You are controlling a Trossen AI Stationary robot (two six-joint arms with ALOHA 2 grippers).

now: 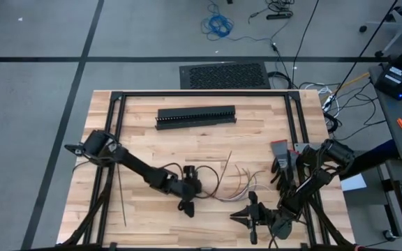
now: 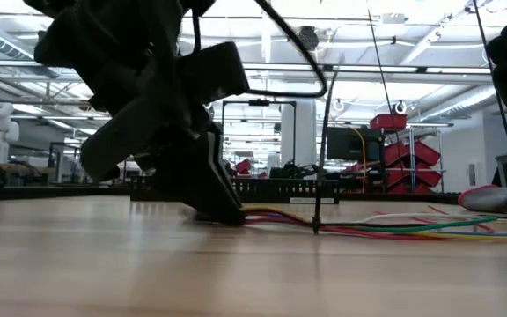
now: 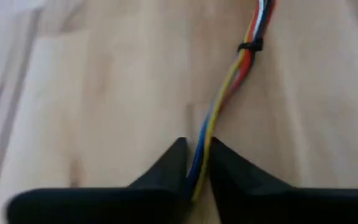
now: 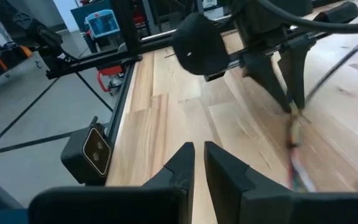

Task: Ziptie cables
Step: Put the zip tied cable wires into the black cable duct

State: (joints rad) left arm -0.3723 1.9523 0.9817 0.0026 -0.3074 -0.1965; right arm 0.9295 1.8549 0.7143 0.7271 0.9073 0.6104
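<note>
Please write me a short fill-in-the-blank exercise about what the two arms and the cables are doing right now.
1. The left gripper has its jaws closed on the ____.
2. A ziptie is already wrapped ____ the cables.
3. The right gripper holds ____ between its nearly closed jaws.
4. The black slotted duct lies on the ____, apart from both arms.

Missing words: cables; around; nothing; table
</note>
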